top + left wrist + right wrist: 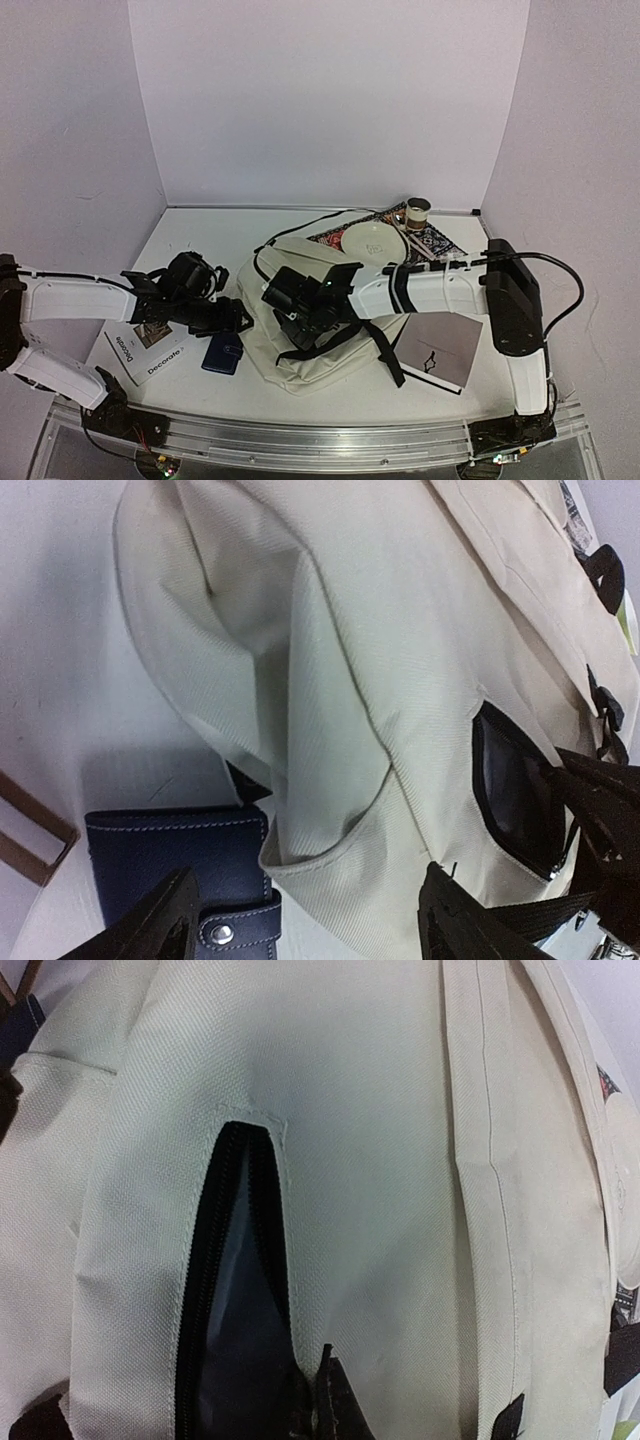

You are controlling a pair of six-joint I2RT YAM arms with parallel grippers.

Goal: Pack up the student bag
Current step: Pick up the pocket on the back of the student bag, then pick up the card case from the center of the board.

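The student bag (300, 355) is a cream fabric backpack with black zipper trim and dark straps, lying flat mid-table. My right gripper (292, 302) rests on it; in the right wrist view it (318, 1378) is shut, pinching the cream edge of an open zippered pocket (228, 1310). One finger is inside the dark opening and one is outside. My left gripper (236, 320) is open at the bag's left side. In the left wrist view it (310, 925) spans the bag's corner (380, 680), with one finger over a navy wallet (165, 855). The wallet (222, 352) lies on the table.
A "Decorate" booklet (145, 350) lies at the front left. A grey notebook (440, 350) lies right of the bag under the right arm. A white plate (372, 240), a patterned placemat (440, 243) and a small cup (418, 212) sit behind the bag.
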